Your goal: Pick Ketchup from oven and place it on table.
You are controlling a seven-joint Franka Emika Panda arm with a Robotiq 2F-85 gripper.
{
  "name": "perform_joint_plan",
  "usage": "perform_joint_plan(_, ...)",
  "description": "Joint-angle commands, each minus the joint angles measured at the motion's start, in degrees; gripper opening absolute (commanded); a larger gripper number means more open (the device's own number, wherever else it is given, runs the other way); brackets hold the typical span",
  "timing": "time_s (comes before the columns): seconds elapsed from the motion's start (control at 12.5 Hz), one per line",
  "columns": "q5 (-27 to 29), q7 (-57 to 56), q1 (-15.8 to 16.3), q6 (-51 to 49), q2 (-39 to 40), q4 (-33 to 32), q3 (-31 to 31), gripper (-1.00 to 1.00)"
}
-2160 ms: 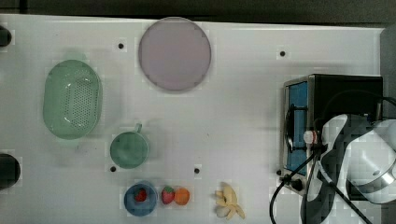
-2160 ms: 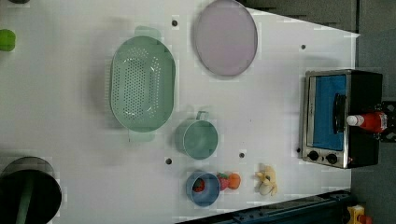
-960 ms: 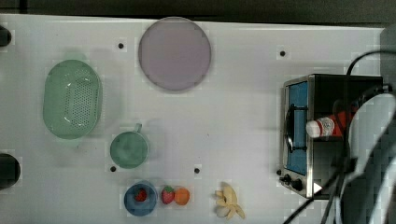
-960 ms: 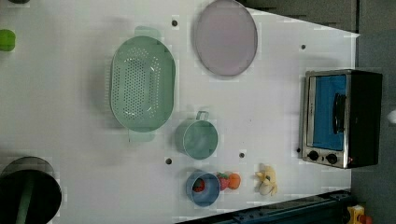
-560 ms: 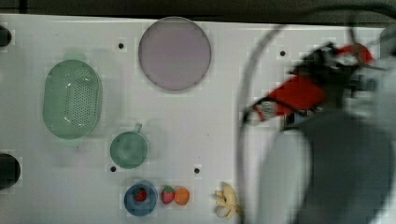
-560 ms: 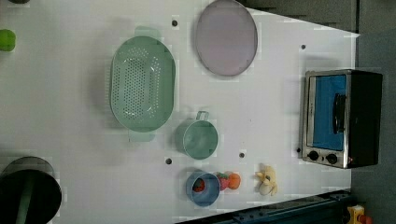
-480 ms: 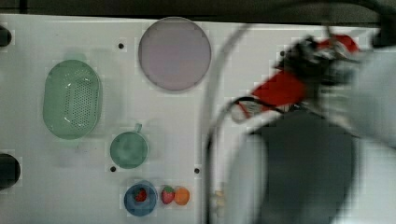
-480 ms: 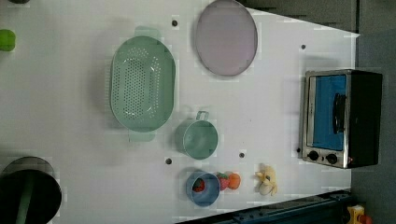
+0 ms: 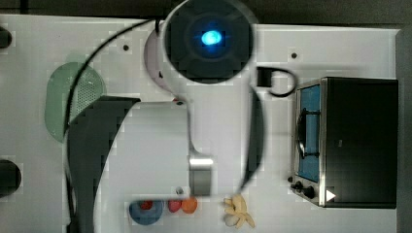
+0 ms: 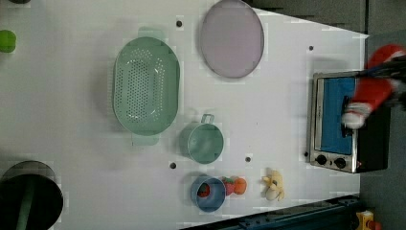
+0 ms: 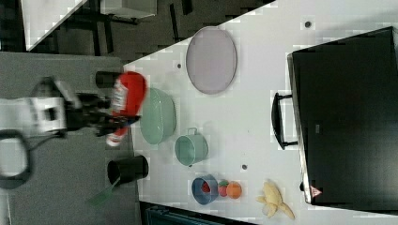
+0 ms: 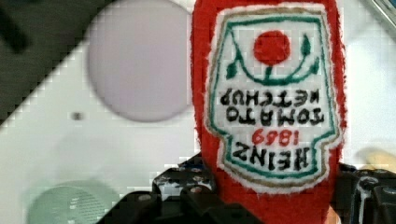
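My gripper [image 11: 109,118] is shut on the ketchup [image 11: 127,95], a red bottle held up in the air with its white cap pointing down. In the right view it hangs over the table's [image 11: 263,89] left edge, beside the green colander [image 11: 159,116]. In the wrist view the ketchup's label [image 12: 273,105] is close up, and a dark finger [image 12: 187,196] grips the bottle's lower part. In the left view the ketchup [image 10: 376,91] shows in front of the oven [image 10: 335,122]. The black oven [image 9: 350,141] stands at the top view's right, its blue glass front facing the table [image 9: 350,48].
A lilac plate [image 10: 232,38], the colander [image 10: 146,86], a green cup [image 10: 205,143], a blue bowl [image 10: 207,193] with fruit beside it and a banana [image 10: 273,184] lie on the table. A black bin [image 10: 26,199] stands at the left view's lower left. The arm [image 9: 209,43] hangs over the top view's middle.
The ketchup has come off the top of the oven, held by the gripper. The arm swung leftward across the top view, and the bottle has come into the left view over the oven.
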Motion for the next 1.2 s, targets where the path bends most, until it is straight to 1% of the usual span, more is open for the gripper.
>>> perform_joint_plan(0.08, -0.19, 7.13, -1.07, 4.86, 2.64, -11.57, -0.32, 0.29)
perform_joint_plan(0.24, -0.19, 7.17, -1.12, 14.63, 4.1, -19.45, -0.82, 0.29)
perform_joint_plan(0.4, -0.18, 7.17, -1.18, 23.42, 7.42, -24.97, -1.05, 0.29)
perform_joint_plan(0.48, -0.18, 7.18, -1.19, 27.37, 9.6, -26.57, -1.1, 0.29)
perform_joint_plan(0.64, -0.18, 7.17, -1.18, 34.16, 14.06, -27.77, -1.13, 0.29)
perform_joint_plan(0.8, -0.18, 7.18, -1.18, 37.41, 17.48, -28.04, -1.23, 0.29)
perform_joint_plan(0.88, -0.18, 7.18, -1.18, 38.21, 18.73, -28.23, -1.37, 0.35)
perform_joint_plan(0.96, -0.18, 7.17, -1.19, 39.45, 19.79, -28.29, -1.67, 0.54)
perform_joint_plan(1.12, -0.18, 7.18, -1.11, 41.47, 20.05, -28.23, -1.75, 1.0)
perform_joint_plan(1.2, -0.18, 7.21, -1.04, 41.58, 19.08, -28.06, -1.74, 1.0)
